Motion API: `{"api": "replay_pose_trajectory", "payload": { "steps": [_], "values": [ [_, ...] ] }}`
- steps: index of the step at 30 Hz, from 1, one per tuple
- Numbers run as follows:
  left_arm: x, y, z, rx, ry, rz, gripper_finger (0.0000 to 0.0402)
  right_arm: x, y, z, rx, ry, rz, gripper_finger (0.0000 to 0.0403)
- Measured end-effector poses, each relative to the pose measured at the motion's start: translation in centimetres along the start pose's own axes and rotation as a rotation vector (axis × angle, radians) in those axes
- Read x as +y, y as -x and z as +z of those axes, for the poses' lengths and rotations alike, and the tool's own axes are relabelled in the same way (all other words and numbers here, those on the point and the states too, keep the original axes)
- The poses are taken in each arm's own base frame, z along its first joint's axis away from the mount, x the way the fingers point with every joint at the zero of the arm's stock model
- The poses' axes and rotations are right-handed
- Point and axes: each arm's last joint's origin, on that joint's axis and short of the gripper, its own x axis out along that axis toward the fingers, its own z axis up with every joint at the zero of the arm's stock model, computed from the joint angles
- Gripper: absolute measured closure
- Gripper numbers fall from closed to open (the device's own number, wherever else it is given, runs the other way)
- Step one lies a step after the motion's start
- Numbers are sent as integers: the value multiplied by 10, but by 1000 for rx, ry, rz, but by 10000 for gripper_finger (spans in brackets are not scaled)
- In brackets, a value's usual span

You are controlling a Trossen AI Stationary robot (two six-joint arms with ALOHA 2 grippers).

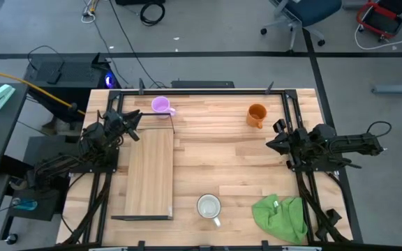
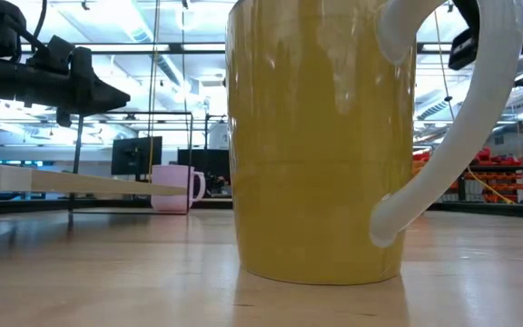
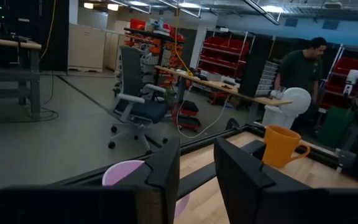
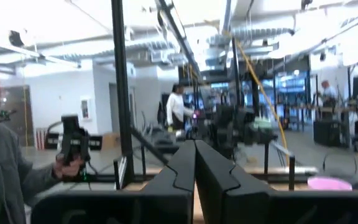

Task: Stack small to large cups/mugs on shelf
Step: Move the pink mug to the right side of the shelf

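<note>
High view shows the shelf [image 1: 149, 173], a long board left of centre, with nothing on it. All three mugs sit apart: white mug [image 1: 209, 206] near edge, beside the green cloth [image 1: 281, 217]; orange mug [image 1: 256, 115] far right; purple mug [image 1: 161, 106] far, just beyond the shelf's end. The left gripper [image 1: 135, 125] hovers beside the purple one, fingers parted, empty. The right gripper [image 1: 272, 143] is moving, fingers together. Likely first step: grasp a rim squarely, avoiding the handle.

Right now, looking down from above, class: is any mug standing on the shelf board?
No. The purple mug, orange mug and white mug all stand on the table, off the shelf board.
</note>
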Motion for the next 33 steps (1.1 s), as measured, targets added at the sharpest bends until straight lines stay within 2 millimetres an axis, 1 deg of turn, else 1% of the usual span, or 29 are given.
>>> {"api": "replay_pose_trajectory", "payload": {
  "steps": [10, 15, 18, 26, 30, 33],
  "values": [
    [0, 0, 0, 0, 4, 0, 294, 1, 1, 14, -146, -16, 15, 385],
    [0, 0, 0, 0, 4, 0, 294, 1, 1, 15, -150, -77, 20, 385],
    [0, 0, 0, 0, 4, 0, 294, 2, 1, 16, -162, -76, 22, 385],
    [0, 0, 0, 0, 4, 0, 294, 3, 5, 31, -327, -31, 40, 385],
    [0, 0, 0, 0, 4, 0, 294, 4, 6, 34, -359, -30, 44, 385],
    [0, 0, 0, 1, 4, 0, 294, 4, 6, 34, -354, -89, 53, 385]
  ]
}}
